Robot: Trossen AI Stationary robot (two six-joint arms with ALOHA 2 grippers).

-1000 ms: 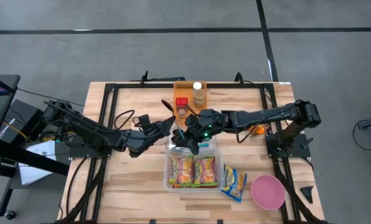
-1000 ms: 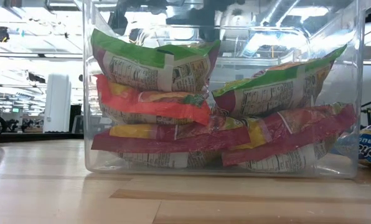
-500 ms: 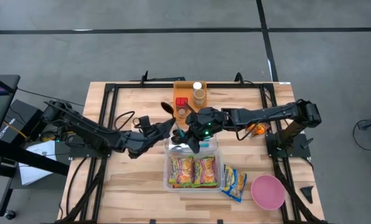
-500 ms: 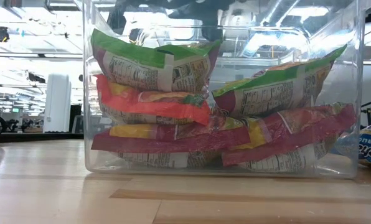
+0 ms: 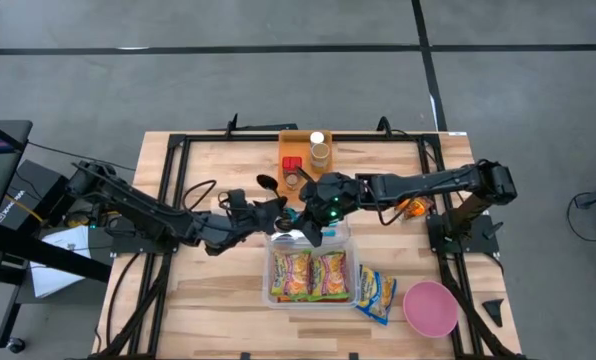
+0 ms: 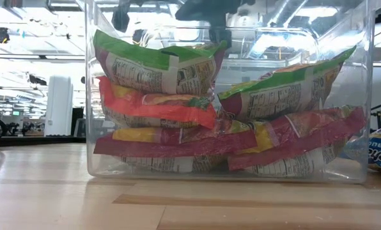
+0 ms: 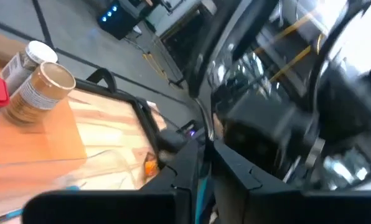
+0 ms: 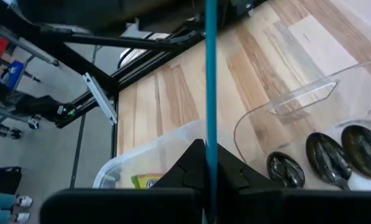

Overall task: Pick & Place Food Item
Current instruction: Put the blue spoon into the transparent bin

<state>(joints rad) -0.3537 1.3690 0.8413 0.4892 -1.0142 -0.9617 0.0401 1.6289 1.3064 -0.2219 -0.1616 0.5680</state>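
Note:
A clear bin [image 5: 308,262] holding several snack packets [image 6: 158,67] stands at the table's middle. My two grippers meet just above its far edge. My right gripper [image 8: 209,163] is shut on the teal handle of a black spoon; it shows as a small teal patch in the high view [image 5: 296,213]. My left gripper [image 7: 204,177] comes from the table's left, with its fingers close together around the same teal handle [image 7: 201,188]. Both show as dark shapes above the bin in the low view [image 6: 206,9]. My left gripper has the teal handle's edge [image 7: 201,184] between its two fingers, coming level from the table's left; which part of the handle this is cannot be told. My right gripper pinches the teal handle [image 8: 210,134] between its two fingers, coming from the table's right. The handle runs on straight past the fingertips, clear of the table.
An orange tray [image 5: 300,150] with jars and a red item stands behind the bin. A blue-and-yellow packet [image 5: 376,293] and a pink bowl [image 5: 430,307] lie near the right front. Dark round spoon-like heads [image 8: 325,158] show behind a clear wall.
My left gripper has gone a little toward the table's right and near edge, closing in on my right gripper above the bin's far edge. My right gripper has stayed about where it was.

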